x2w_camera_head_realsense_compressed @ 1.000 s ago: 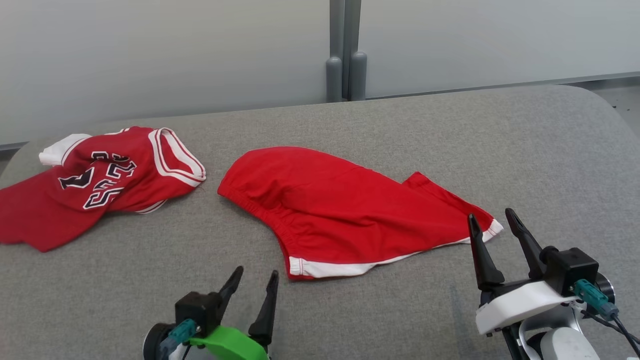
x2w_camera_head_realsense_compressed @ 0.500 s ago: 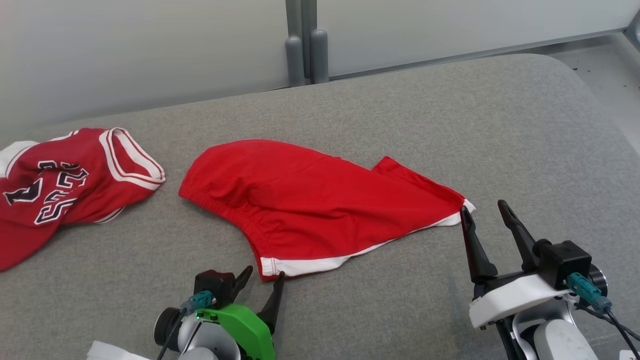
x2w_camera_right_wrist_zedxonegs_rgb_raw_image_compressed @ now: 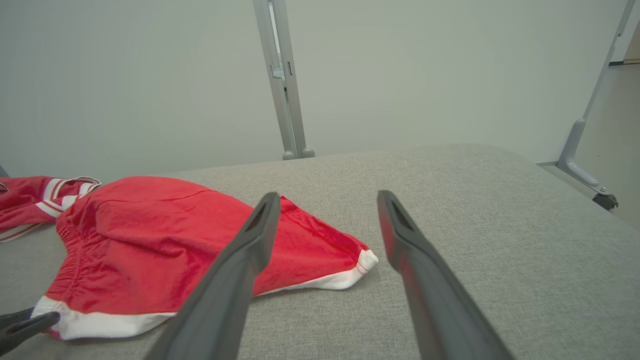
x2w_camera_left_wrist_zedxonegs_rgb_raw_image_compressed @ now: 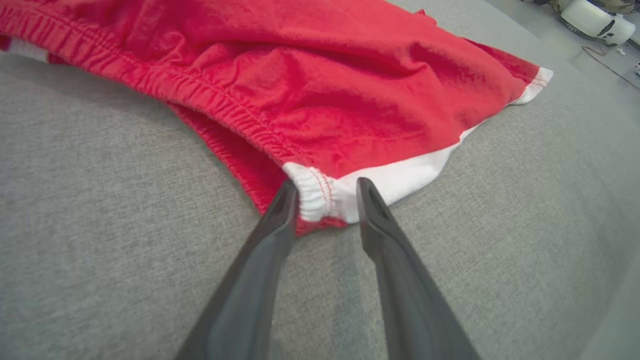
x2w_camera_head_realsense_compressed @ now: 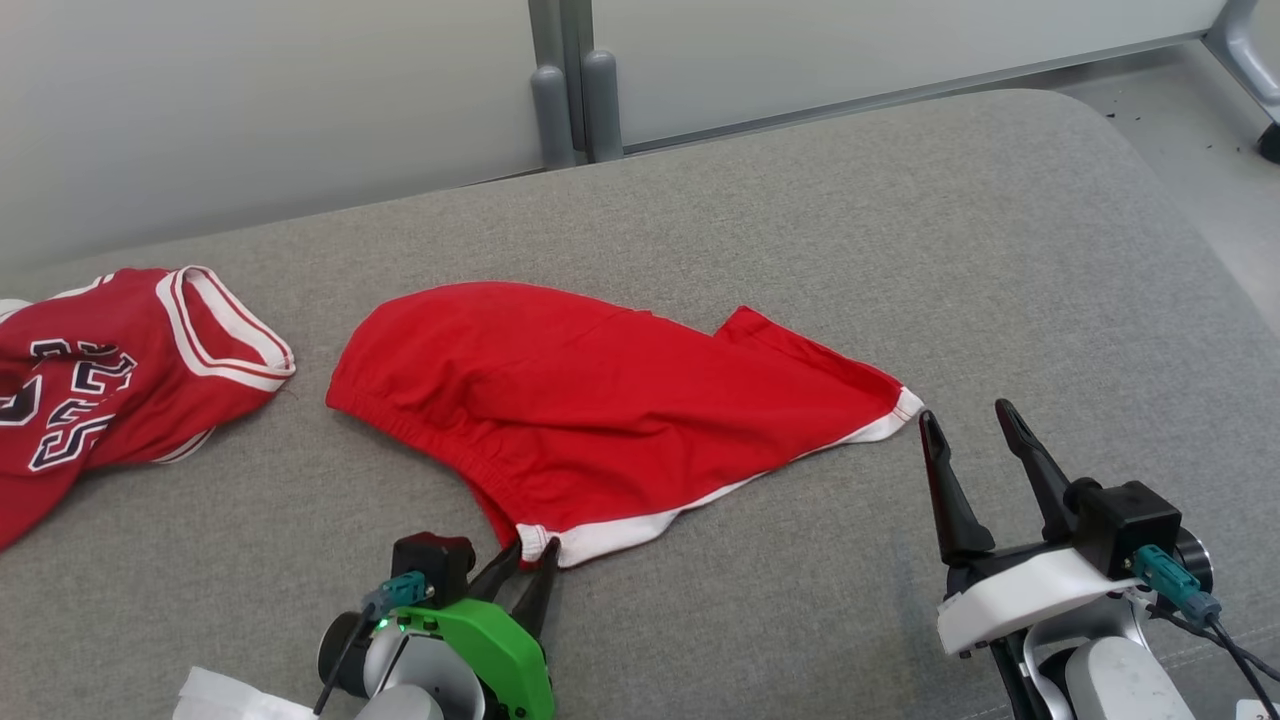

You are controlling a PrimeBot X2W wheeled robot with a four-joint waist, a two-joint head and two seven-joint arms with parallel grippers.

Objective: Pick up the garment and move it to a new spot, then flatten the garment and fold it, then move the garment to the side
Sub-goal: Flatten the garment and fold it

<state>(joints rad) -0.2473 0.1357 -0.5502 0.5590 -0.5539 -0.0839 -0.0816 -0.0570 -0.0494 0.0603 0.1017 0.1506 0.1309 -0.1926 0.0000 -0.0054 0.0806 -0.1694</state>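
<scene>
Shorts (x2w_camera_head_realsense_compressed: 600,400) lie rumpled. The head view adds a jersey (x2w_camera_head_realsense_compressed: 130,370); the left wrist view shows the left gripper (x2w_camera_left_wrist_zedxonegs_rgb_raw_image_compressed: 327,197) bracketing the waistband corner (x2w_camera_left_wrist_zedxonegs_rgb_raw_image_compressed: 315,200) — grip unclear. Right gripper (x2w_camera_head_realsense_compressed: 967,415) is raised, fingers spread.

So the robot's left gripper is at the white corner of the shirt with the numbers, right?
No. The left gripper is at the white corner of the plain red shorts, one finger on each side of it, as the left wrist view shows. The shirt with the numbers lies apart, off to the left.

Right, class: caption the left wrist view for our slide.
Left pincer straddles the white-trimmed corner of the red shorts on the grey fabric surface.
</scene>
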